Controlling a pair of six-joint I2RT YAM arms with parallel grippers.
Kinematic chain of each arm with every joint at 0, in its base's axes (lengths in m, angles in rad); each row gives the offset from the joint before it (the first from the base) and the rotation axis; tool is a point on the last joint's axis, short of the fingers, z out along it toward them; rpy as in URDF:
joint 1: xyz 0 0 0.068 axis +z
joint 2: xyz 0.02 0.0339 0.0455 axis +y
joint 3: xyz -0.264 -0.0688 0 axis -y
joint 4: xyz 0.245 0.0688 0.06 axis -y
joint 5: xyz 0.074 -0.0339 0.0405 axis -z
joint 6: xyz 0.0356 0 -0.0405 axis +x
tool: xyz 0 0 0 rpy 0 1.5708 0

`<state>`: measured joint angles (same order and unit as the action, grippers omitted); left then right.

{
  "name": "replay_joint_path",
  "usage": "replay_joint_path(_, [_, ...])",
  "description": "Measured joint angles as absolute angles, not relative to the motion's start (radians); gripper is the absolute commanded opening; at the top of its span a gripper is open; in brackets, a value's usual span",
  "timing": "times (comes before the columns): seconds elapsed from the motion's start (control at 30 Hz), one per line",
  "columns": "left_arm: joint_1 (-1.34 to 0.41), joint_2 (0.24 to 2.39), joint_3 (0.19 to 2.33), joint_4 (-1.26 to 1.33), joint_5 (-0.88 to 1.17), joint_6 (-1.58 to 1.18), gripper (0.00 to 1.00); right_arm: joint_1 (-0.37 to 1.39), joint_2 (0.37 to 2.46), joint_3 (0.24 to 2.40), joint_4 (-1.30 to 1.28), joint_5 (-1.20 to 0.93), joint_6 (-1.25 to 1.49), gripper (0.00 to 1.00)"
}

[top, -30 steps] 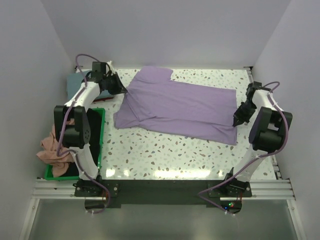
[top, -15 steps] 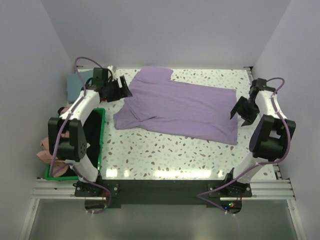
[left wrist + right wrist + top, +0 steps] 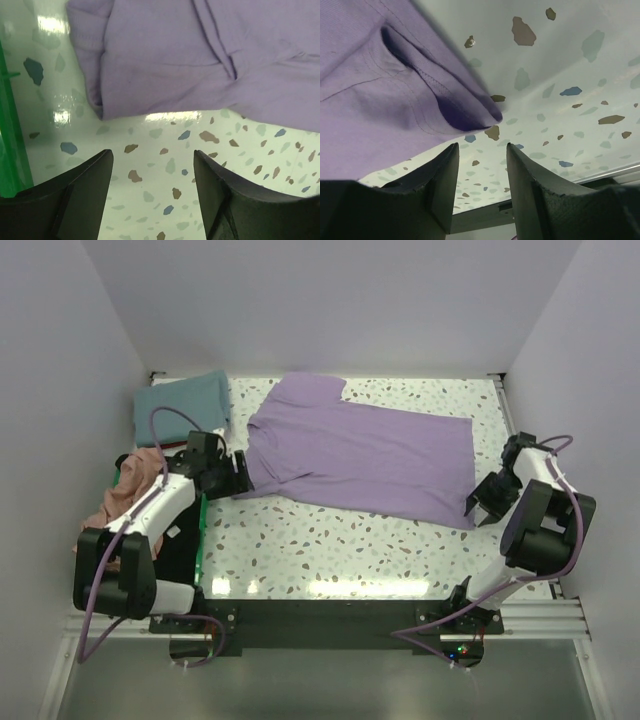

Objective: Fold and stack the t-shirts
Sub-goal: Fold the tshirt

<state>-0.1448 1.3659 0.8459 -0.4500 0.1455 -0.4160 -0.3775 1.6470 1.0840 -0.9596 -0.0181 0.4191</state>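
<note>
A lavender t-shirt [image 3: 360, 452] lies spread flat across the table, collar end to the left. My left gripper [image 3: 238, 478] is open and empty just off its near left corner; the left wrist view shows the folded sleeve edge [image 3: 165, 60] ahead of my open fingers [image 3: 75, 195]. My right gripper [image 3: 480, 502] is open and empty beside the shirt's near right corner, whose hem [image 3: 420, 90] lies just ahead of my fingers [image 3: 535, 190]. A folded teal shirt [image 3: 182, 404] lies at the far left. A salmon pink shirt [image 3: 135, 480] drapes over the bin.
A green plastic bin [image 3: 202, 530] stands at the left table edge under my left arm, its wall showing in the left wrist view [image 3: 10, 145]. The terrazzo table [image 3: 340, 550] runs to a metal rail at the front. White walls close in on three sides.
Both arms have pulled back toward the front. The left gripper moved from the shirt's far left shoulder to its near left corner. The right gripper moved to the near right corner. The teal shirt is now uncovered.
</note>
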Motion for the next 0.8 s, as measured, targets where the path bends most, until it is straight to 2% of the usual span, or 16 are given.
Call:
replay_joint_path(0.17, [-0.145, 1.363, 0.769, -0.438, 0.124, -0.418, 0.63, -0.377, 1.622, 1.072, -0.952, -0.018, 0.42, 0.45])
replay_joint_path(0.53, [-0.142, 1.503, 0.774, -0.379, 0.088, -0.413, 0.6, -0.381, 1.597, 1.008, -0.944, 0.012, 0.406, 0.43])
replay_joint_path(0.8, [-0.09, 1.533, 0.784, -0.32, 0.101, -0.408, 0.5, -0.381, 1.605, 0.988, -0.894, 0.008, 0.403, 0.43])
